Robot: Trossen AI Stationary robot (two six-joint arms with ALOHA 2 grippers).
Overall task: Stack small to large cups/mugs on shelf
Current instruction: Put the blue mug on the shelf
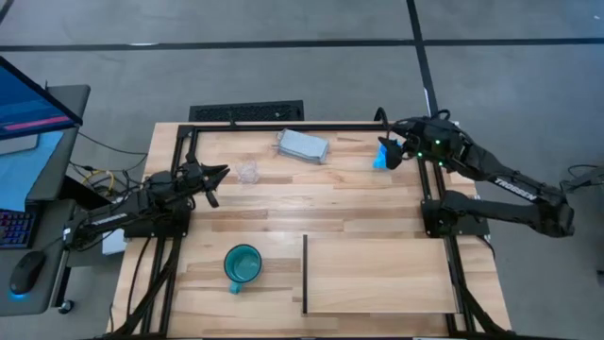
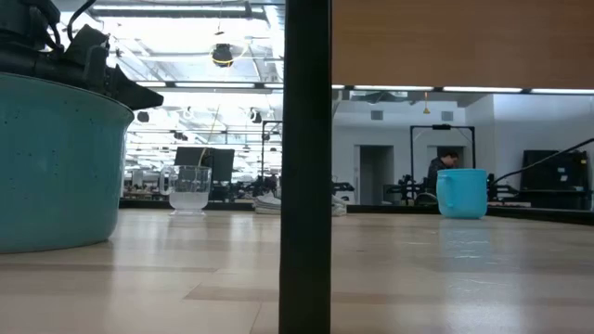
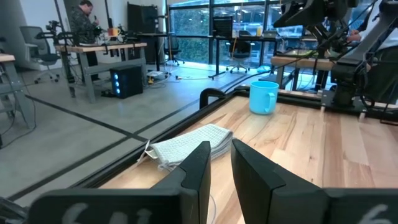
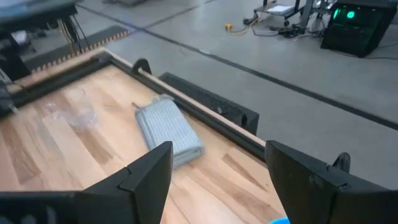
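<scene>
The small clear cup (image 1: 247,172) (image 2: 189,190) (image 4: 78,109) stands on its base on the slatted table, left of centre. My left gripper (image 1: 219,174) (image 3: 221,163) hovers just to its left, pointing at it, with its fingers a narrow gap apart. The bright-blue mug (image 1: 382,156) (image 2: 461,192) (image 3: 264,96) stands upright near the far right. My right gripper (image 1: 398,151) (image 4: 217,171) is wide open right beside and above it. The teal mug (image 1: 243,264) (image 2: 56,162) stands near the near edge. The pale shelf board (image 1: 382,276) lies to its right, with a dark upright edge (image 1: 305,274) (image 2: 306,167).
A grey-blue folded cloth block (image 1: 302,144) (image 3: 186,146) (image 4: 168,130) lies at the far edge between the clear cup and the blue mug. A black frame rail (image 1: 283,126) runs along the far edge. A monitor and keyboard (image 1: 19,123) stand off the table's left side.
</scene>
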